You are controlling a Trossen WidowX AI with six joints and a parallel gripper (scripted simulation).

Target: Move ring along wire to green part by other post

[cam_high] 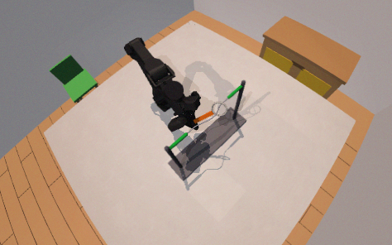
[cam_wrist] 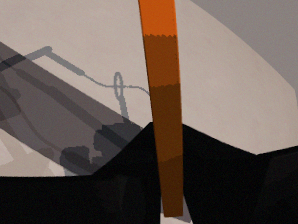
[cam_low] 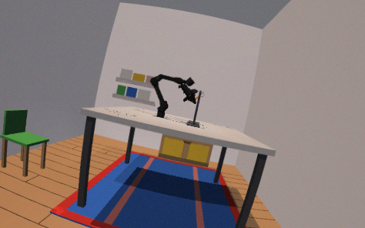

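Note:
The ring [cam_high: 212, 111] is around the thin grey wire, a little short of the green part [cam_high: 235, 92] at the upper right post [cam_high: 239, 102]. The other green part [cam_high: 179, 141] is at the lower left post [cam_high: 174, 157]. My gripper [cam_high: 195, 122] [cam_wrist: 162, 128] is shut on the orange handle [cam_high: 204, 117] [cam_wrist: 162, 60], which points from the fingers to the ring. The grey wire passes close by the fingers and handle in the top view; the gap there cannot be told. The ring itself is outside the wrist view, where only its shadow shows.
The dark base [cam_high: 222, 129] joins both posts on the pale table [cam_high: 293, 165] [cam_low: 234, 139]. The arm [cam_high: 160, 74] [cam_low: 159, 92] reaches in from the upper left in the top view. A green chair [cam_high: 82, 84] [cam_low: 24, 138] and a wooden cabinet [cam_high: 313, 45] stand off the table.

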